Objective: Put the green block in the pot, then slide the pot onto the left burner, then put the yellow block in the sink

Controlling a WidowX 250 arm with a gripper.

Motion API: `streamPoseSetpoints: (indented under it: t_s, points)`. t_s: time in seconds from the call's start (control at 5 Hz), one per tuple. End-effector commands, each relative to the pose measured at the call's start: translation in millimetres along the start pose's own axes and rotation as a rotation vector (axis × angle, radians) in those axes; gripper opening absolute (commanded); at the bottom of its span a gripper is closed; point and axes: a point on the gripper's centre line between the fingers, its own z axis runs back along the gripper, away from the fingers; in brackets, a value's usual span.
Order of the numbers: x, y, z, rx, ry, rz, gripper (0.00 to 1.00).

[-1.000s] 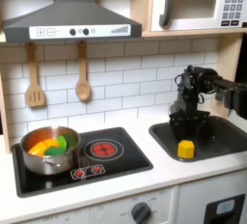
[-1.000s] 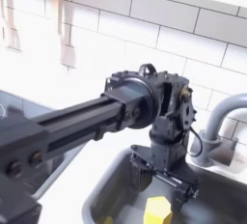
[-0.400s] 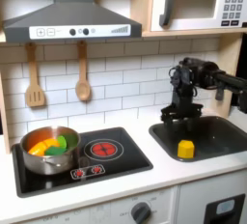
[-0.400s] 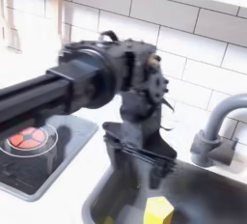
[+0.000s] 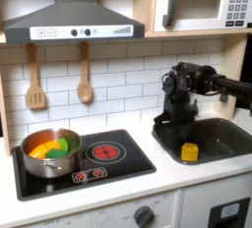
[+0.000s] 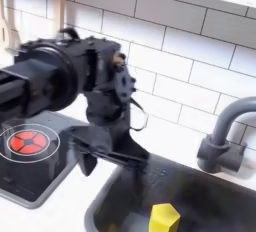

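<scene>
I count one pot (image 5: 49, 153), one green block (image 5: 62, 145), one yellow block (image 5: 189, 151), one sink (image 5: 232, 132) with one faucet (image 6: 221, 136), one red burner (image 5: 104, 152) on the cooktop, and two wooden utensils (image 5: 85, 86) on the wall.

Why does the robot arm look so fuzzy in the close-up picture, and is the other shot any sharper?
In the second exterior view the arm is smeared, likely by motion, while the yellow block stays fairly crisp; the first exterior view is soft all over, with glare on the pot.
</scene>
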Motion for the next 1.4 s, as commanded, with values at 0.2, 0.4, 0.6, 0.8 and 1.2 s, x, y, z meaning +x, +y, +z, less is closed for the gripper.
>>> streamPoseSetpoints:
  t_s: [0.2,0.4,0.6,0.8,1.2]
  points:
    - [-20.9,47.9,-0.3,0.008,0.041,0.125,1.0]
    - [-21.0,49.0,0.9,0.007,0.037,0.121,1.0]
    - [-21.2,48.8,0.4,0.005,0.04,0.12,1.0]
    - [-25.1,51.7,2.6,-0.012,-0.021,0.183,1.0]
    - [-28.5,84.5,8.9,0.0,-0.085,0.28,1.0]
